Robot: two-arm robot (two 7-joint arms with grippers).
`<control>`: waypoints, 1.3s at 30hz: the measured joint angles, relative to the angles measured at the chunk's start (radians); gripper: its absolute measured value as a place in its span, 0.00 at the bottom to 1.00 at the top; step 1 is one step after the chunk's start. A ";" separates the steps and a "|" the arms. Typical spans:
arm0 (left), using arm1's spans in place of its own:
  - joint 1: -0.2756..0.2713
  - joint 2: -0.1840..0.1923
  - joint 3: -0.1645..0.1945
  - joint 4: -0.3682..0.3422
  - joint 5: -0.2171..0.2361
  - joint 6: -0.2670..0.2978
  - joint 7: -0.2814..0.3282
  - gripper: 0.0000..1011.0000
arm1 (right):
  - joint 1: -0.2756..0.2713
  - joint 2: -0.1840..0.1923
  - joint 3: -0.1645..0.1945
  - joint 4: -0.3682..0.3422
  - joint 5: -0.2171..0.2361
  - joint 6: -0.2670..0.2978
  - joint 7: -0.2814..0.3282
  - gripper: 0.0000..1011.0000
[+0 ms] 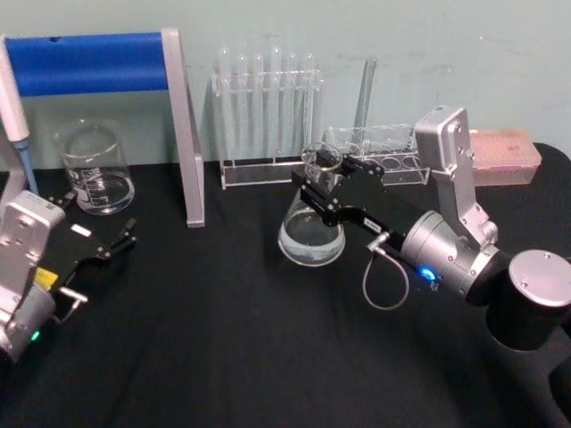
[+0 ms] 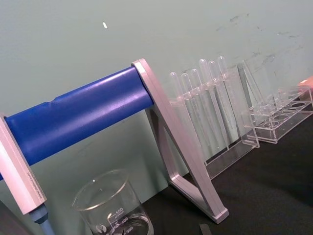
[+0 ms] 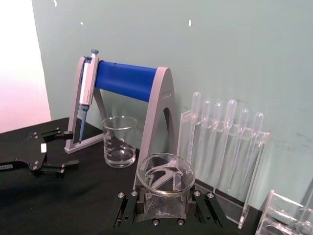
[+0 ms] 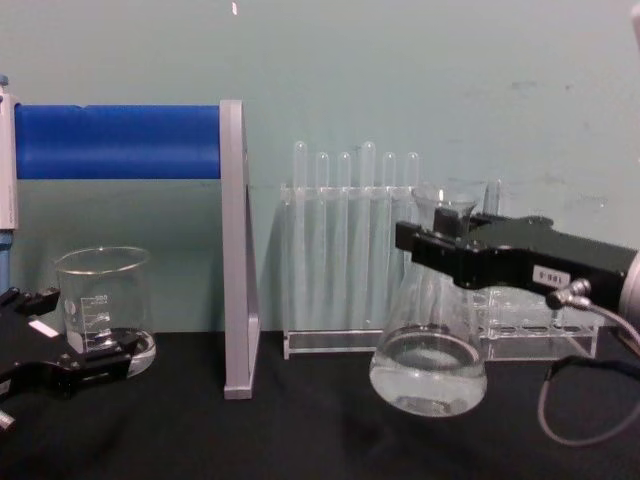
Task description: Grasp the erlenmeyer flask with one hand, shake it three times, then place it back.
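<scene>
Lab bench, wet-chemistry type. Landmark: pipette stand point(image 1: 89, 64), blue bar on grey A-frame ends, set on a black tabletop point(image 1: 223, 348) against a pale green wall point(image 1: 401, 36). Pipette point(image 3: 86, 85) hung at the stand's left end. Clear glass beaker point(image 1: 94, 169) with printed graduations below the stand's bar. Clear acrylic rack point(image 1: 268, 174) of thin upright tubes just right of the stand, at the wall. Second clear rack point(image 1: 393, 165) with round holes farther right of the stand. Pink ribbed box point(image 1: 504, 156) farthest right of the stand, contents unreadable. Erlenmeyer flask point(image 1: 312, 234) holding clear liquid right of the stand, in front of the racks.
</scene>
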 joint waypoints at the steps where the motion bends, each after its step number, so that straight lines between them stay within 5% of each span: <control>1: 0.000 0.000 0.000 0.000 0.000 0.000 0.000 0.99 | 0.000 0.000 0.001 -0.004 0.000 0.004 -0.002 0.45; 39: 0.000 0.000 0.000 0.000 0.000 0.000 0.000 0.99 | 0.002 -0.007 0.003 -0.016 0.009 0.027 -0.019 0.45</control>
